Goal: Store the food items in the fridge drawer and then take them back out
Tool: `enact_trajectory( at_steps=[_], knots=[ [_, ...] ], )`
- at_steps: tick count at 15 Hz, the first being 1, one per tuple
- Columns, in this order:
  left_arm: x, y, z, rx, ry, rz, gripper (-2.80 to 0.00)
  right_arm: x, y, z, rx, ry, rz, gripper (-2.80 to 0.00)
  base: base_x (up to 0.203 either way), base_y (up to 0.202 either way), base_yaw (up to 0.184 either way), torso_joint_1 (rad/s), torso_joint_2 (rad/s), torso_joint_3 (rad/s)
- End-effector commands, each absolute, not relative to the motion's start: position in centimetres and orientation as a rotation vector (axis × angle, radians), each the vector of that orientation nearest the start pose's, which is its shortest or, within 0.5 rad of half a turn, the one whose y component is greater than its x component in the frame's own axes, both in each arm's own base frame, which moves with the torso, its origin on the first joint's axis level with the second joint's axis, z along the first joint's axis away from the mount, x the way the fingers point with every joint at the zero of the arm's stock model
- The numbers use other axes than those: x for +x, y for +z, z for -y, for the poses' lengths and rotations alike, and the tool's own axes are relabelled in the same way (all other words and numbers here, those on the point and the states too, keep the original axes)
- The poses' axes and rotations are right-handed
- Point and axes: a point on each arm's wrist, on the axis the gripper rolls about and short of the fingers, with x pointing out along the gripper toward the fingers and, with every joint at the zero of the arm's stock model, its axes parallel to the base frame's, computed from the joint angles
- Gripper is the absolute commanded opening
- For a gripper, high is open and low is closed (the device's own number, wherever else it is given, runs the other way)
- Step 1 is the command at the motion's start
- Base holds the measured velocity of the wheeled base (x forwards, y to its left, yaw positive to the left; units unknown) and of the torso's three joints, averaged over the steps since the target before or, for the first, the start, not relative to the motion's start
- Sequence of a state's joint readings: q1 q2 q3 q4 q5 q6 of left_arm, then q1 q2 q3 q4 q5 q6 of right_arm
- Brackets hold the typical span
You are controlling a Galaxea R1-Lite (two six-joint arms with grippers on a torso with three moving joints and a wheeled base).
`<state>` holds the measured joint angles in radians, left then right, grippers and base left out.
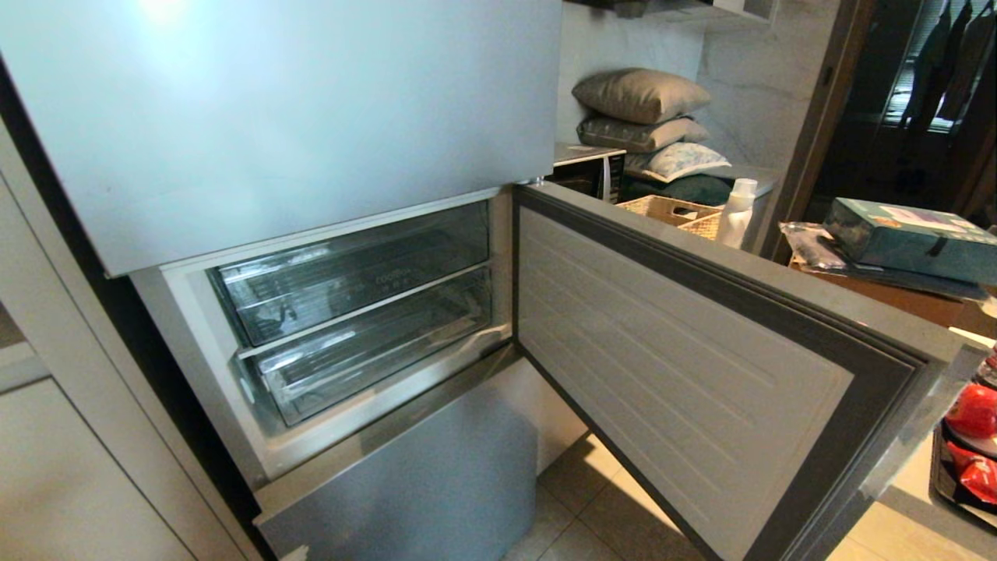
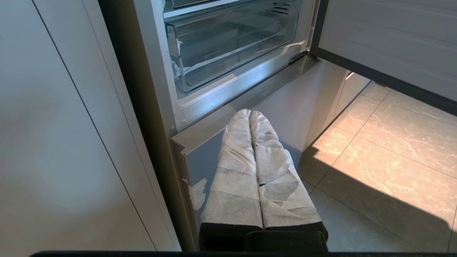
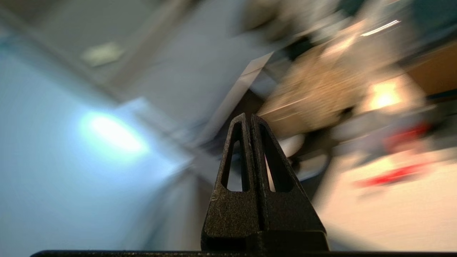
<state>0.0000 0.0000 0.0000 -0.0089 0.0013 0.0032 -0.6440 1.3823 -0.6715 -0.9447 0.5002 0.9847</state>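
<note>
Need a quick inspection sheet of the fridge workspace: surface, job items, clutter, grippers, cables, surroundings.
Surface: tiled floor in front of the fridge, part sunlit.
Job's things: fridge door swung open; upper clear drawer and lower clear drawer both pushed in, nothing visible inside; red round fruit and red packet on a dark tray at far right.
Clutter: white bottle, wicker baskets, teal box.
Grippers: left gripper shut, empty, low by the lower fridge panel; right gripper shut, empty.
Cables: nothing seen.
Surroundings: stacked pillows, microwave, hanging clothes.
</note>
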Motion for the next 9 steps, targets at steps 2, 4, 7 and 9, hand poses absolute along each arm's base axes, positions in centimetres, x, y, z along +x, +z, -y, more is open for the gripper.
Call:
enact_trajectory(
  at_steps=[2, 4, 7, 9],
  knots=[
    [-2.3, 7.6, 0.0, 0.003, 0.002, 0.007, -2.8, 24.2, 19.0, 15.4, 0.782, -0.192, 0.042, -2.8, 0.0, 0.0, 0.0, 0.0, 0.0, 0.0],
    [-2.3, 7.6, 0.0, 0.003, 0.002, 0.006, -2.8, 26.5, 16.7, 13.9, 0.712, -0.146, -0.06, -2.8, 0.0, 0.0, 0.0, 0.0, 0.0, 0.0],
    [-2.3, 7.6, 0.0, 0.003, 0.002, 0.006, -2.8, 29.2, 15.3, 9.3, 0.656, -0.033, -0.123, -2.8, 0.0, 0.0, 0.0, 0.0, 0.0, 0.0],
    [-2.3, 7.6, 0.0, 0.003, 0.002, 0.006, -2.8, 31.0, 14.5, 5.3, 0.604, 0.0, -0.141, -2.8, 0.0, 0.0, 0.0, 0.0, 0.0, 0.0]
  ],
)
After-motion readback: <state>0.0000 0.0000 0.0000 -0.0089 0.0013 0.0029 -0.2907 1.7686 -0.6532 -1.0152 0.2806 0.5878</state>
